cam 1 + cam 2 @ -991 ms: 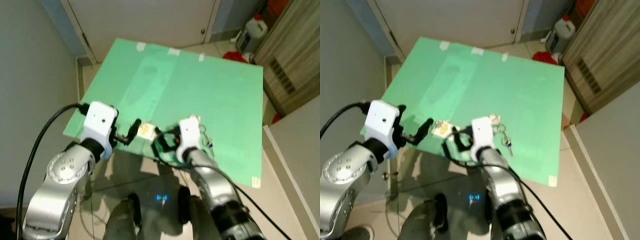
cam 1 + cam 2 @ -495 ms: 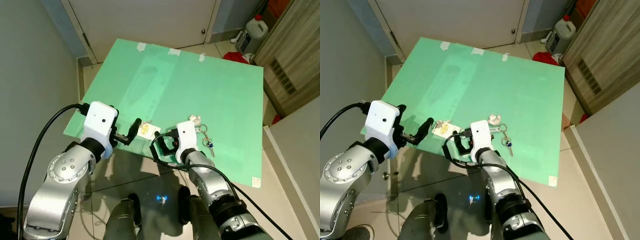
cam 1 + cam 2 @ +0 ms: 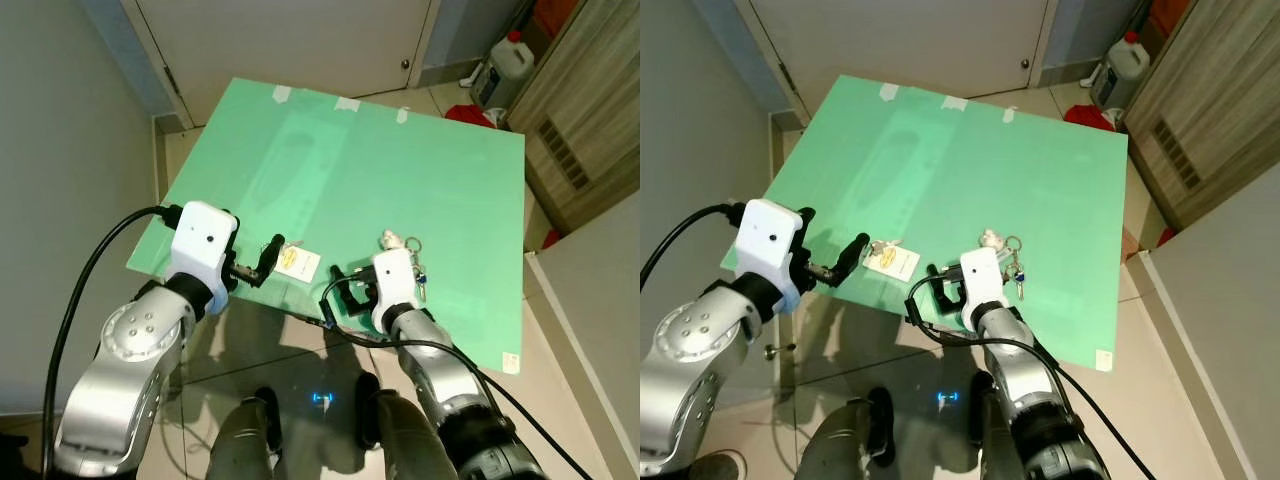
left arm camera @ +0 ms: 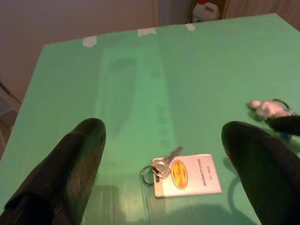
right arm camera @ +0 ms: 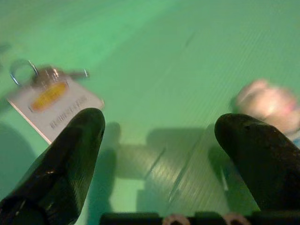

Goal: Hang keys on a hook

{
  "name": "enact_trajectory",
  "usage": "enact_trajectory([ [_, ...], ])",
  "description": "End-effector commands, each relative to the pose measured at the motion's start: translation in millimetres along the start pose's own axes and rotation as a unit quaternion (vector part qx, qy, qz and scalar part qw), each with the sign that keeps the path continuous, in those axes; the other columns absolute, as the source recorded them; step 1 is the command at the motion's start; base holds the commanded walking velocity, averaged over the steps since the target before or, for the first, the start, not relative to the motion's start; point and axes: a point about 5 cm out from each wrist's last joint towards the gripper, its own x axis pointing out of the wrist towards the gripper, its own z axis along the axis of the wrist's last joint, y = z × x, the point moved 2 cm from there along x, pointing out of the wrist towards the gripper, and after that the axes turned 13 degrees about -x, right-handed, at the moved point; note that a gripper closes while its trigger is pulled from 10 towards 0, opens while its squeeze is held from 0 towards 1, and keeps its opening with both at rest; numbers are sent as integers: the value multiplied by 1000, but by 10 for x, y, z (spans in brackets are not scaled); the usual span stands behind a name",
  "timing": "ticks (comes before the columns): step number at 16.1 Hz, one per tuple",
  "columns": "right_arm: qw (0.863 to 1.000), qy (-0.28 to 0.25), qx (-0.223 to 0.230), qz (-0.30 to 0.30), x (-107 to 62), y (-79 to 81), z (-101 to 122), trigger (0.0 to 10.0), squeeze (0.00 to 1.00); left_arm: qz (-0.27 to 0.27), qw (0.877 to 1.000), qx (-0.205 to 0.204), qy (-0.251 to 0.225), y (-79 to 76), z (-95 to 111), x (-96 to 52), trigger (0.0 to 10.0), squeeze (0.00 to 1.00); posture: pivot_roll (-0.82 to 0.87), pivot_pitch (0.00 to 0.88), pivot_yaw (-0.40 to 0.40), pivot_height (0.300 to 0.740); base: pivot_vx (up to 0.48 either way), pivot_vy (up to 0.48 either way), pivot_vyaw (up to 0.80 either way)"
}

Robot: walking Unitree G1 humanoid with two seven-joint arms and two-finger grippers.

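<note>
A flat green worktop with a finely ribbed, matt surface and strips of pale tape along its far edge carries two sets of keys near its front edge. One set is a small silver key on a ring joined to a white rectangular tag that bears a yellow oval badge and a line of dark print too small to read. The other is a bunch of keys on a ring with a pale, rounded soft charm and a blue-headed key. The left end effector hovers just in front of the white tag, its two smooth black fingers spread wide with the tag lying between them and untouched. The right end effector sits low over the worktop with its fingers also spread apart, empty; the pale charm lies just beside one fingertip and the white tag just beyond the other.
</note>
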Motion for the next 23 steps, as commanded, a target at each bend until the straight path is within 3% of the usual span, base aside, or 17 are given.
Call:
enact_trajectory([
  [1, 1000, -21, 12, -4, -40, -47, 111, 10000, 0, 9, 1000, 4, 0, 38, -19, 22, 10000, 0, 58, 287, -21, 740, 0, 0, 0],
  [3, 997, -74, 16, -14, -219, -210, 390, 10000, 0, 21, 1000, 5, -14, 125, 17, 140, 10000, 0, 5, 263, -32, 740, 0, 0, 0],
  [5, 997, -79, 7, -20, -387, -337, 429, 10000, 0, 20, 999, -5, -28, 155, 49, 284, 10000, 0, -46, 245, -38, 740, 0, 0, 0],
  [7, 998, -43, 4, -54, -730, -513, 283, 10000, 0, 7, 999, -16, -44, 222, 57, 623, 10000, 0, -146, 226, -39, 740, 0, 0, 0],
  [12, 996, 12, 16, -88, -1272, -578, 34, 10000, 0, -4, 999, -9, -36, 287, -4, 940, 10000, 0, -265, 228, -34, 740, 0, 0, 0],
  [15, 992, 67, 17, -105, -1634, -600, -186, 10000, 0, -52, 998, -35, -22, 91, -103, 1141, 10000, 0, -306, 239, -35, 740, 0, 0, 0],
  [16, 991, 78, 15, -108, -1688, -612, -216, 10000, 0, -76, 994, -77, -4, -39, -187, 1206, 10000, 0, -315, 244, -35, 740, 0, 349, 0],
  [18, 990, 84, 11, -111, -1727, -626, -216, 10000, 0, -104, 992, -64, 13, -196, -274, 1261, 10000, 0, -332, 249, -30, 740, 0, 197, 0],
  [21, 991, 72, 13, -114, -1665, -624, -146, 10000, 0, -119, 991, -60, 9, -283, -315, 1276, 10000, 0, -329, 246, -24, 740, 0, 0, 0],
  [22, 991, 71, 13, -110, -1622, -601, -145, 10000, 0, -135, 989, -58, -6, -380, -284, 1271, 10000, 0, -323, 242, -22, 740, 0, 0, 0],
  [23, 992, 66, 14, -107, -1566, -589, -124, 10000, 0, -155, 986, -43, -51, -489, -151, 1242, 10000, 0, -318, 241, -21, 740, 255, -307, 0],
])
